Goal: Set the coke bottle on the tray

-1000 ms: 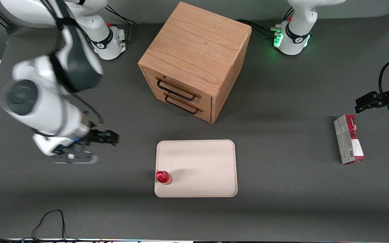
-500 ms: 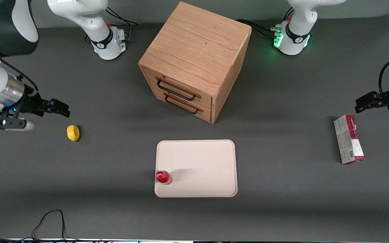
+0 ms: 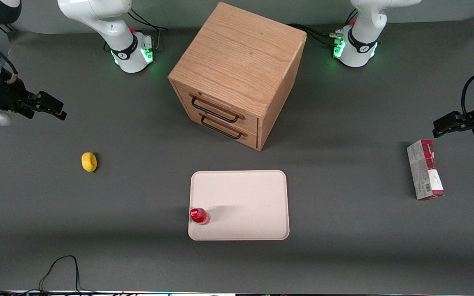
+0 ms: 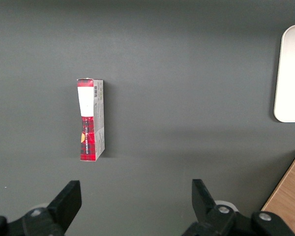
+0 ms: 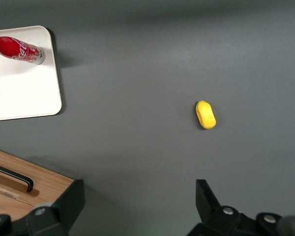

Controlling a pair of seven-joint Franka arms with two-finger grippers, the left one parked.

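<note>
In the front view, the gripper (image 3: 52,107) is seen raised at the working arm's end of the table, its fingers spread with nothing between them, well apart from the tray (image 3: 245,193). The coke bottle (image 3: 199,216) is stood upright on the tray, just inside the corner nearest the working arm and the camera; that corner was probably chosen as the shortest reach. The task is judged complete, the raised pose being a parking one. A yellow lump (image 3: 89,161) is left on the table between gripper and tray, and a wooden drawer cabinet (image 3: 237,74) is set farther from the camera than the tray.

In the right wrist view, the bottle (image 5: 17,49) is shown on the tray's (image 5: 19,93) corner, the lump (image 5: 205,114) lying apart.

In the left wrist view, a red-and-grey carton (image 4: 91,119) is seen lying well apart from the tray's edge (image 4: 290,73).
</note>
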